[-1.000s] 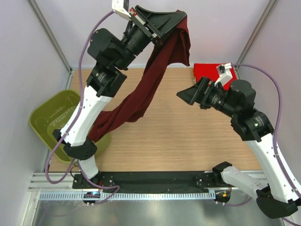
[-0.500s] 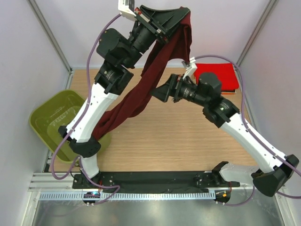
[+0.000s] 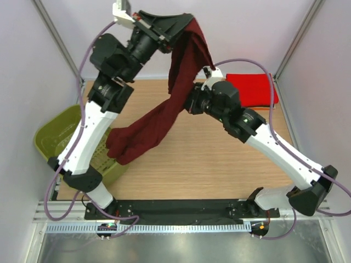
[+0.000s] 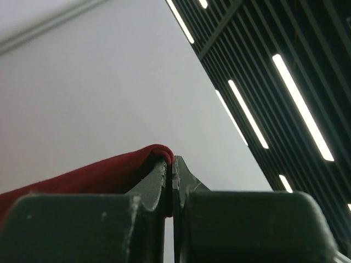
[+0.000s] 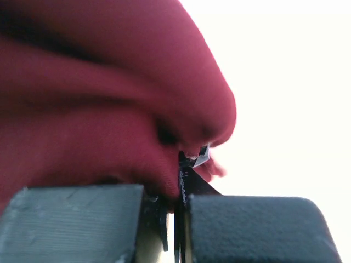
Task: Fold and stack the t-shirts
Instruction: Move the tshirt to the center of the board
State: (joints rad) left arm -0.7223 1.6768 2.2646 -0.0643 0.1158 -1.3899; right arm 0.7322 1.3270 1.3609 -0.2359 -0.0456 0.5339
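Note:
A dark maroon t-shirt [image 3: 164, 112] hangs in a long twisted band from my left gripper [image 3: 185, 23], which is raised high at the back and shut on its top edge. In the left wrist view the cloth [image 4: 82, 178] folds over the tips of the closed left gripper [image 4: 173, 163]. My right gripper [image 3: 187, 102] is at the middle of the hanging band and shut on it. The right wrist view shows the right gripper [image 5: 181, 164] pinching maroon cloth [image 5: 109, 104]. The shirt's lower end bunches beside the basket. A bright red folded t-shirt [image 3: 251, 89] lies at the back right of the table.
An olive-green plastic basket [image 3: 48, 139] stands at the left edge of the wooden table [image 3: 208, 159], partly behind the left arm. Grey walls and metal frame posts close in the back and the sides.
The right arm swung left from the red shirt to the hanging maroon shirt and its jaws shut on it. The left gripper shifted a little left with the shirt.

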